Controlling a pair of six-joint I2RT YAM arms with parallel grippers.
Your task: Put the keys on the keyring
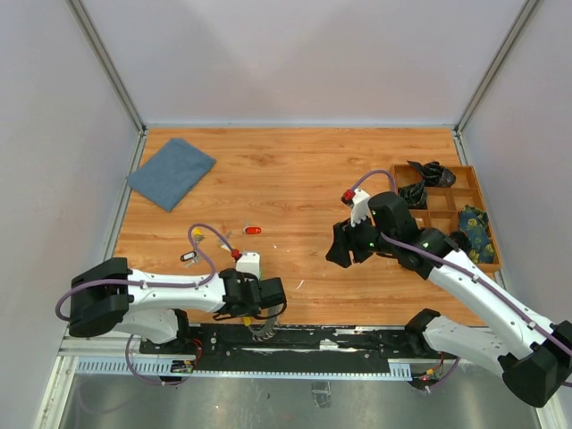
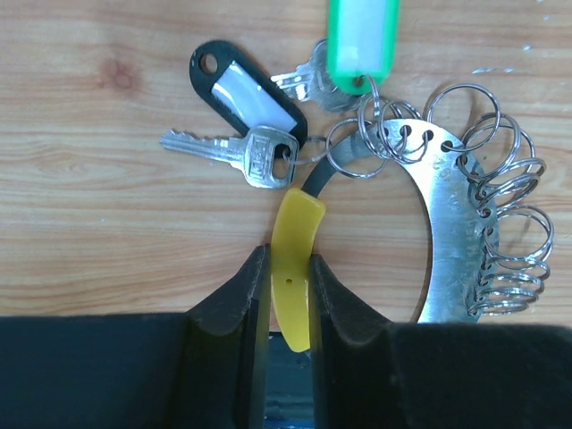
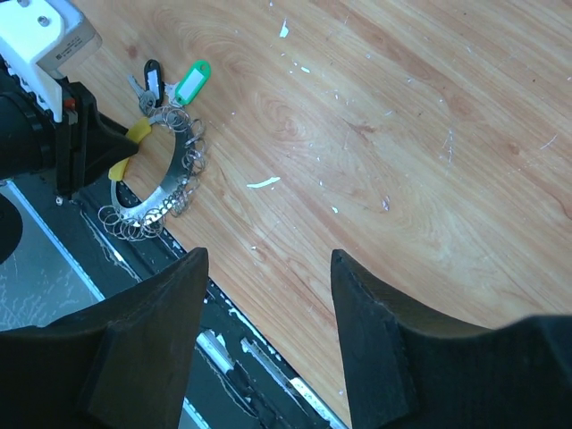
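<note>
Only illegible stamping shows on the silver key [image 2: 268,157].

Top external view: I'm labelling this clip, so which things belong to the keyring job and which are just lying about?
Job: keyring, its yellow tag clamped in the left gripper; loose red tag; black-tagged key.
Lying about: blue cloth; wooden tray of oddments.

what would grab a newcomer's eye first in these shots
The left gripper stands out at the table's near edge, pinching the yellow tab of the keyring, a metal crescent fringed with split rings, green tag and black tag alongside. Left of centre lies one red tag; the right gripper hangs open and empty.
</note>
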